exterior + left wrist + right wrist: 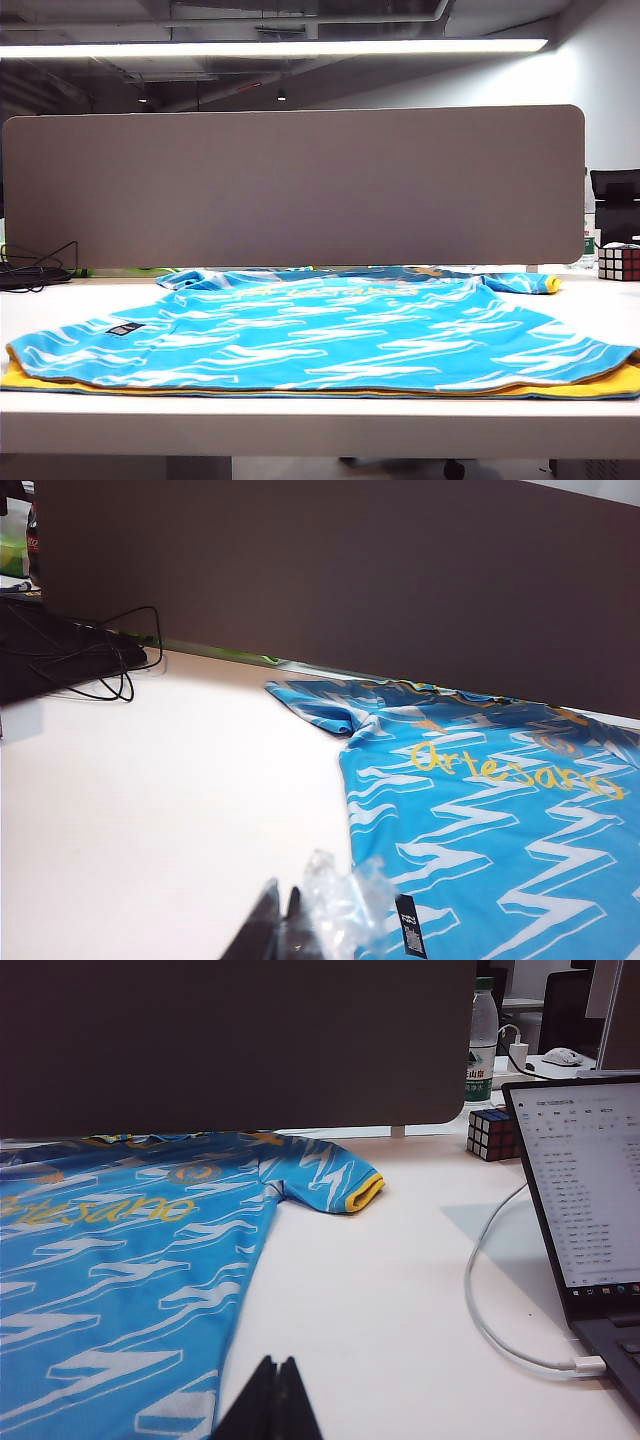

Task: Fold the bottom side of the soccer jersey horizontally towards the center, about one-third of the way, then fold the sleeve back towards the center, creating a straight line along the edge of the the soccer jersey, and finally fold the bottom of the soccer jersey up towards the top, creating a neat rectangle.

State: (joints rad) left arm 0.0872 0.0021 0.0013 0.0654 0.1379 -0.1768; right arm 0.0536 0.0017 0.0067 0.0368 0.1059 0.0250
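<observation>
The soccer jersey (330, 335) lies flat on the white table, its sky-blue face with white wavy streaks up and yellow edging along the near hem. Yellow lettering crosses its chest (515, 765). One short sleeve (315, 705) points out to the left, and the other sleeve (330, 1180) ends in a yellow cuff. My left gripper (280, 902) is shut, hovering just off the jersey's side edge, with a crumpled scrap of clear plastic (340, 900) beside its tips. My right gripper (277, 1365) is shut over bare table next to the jersey (120, 1250). Neither gripper shows in the exterior view.
A grey partition panel (300, 180) walls the back of the table. A Rubik's cube (492, 1132), a water bottle (481, 1040), an open laptop (590, 1190) and its white cable (490, 1330) sit on the right. Black cables (90, 660) lie at the far left.
</observation>
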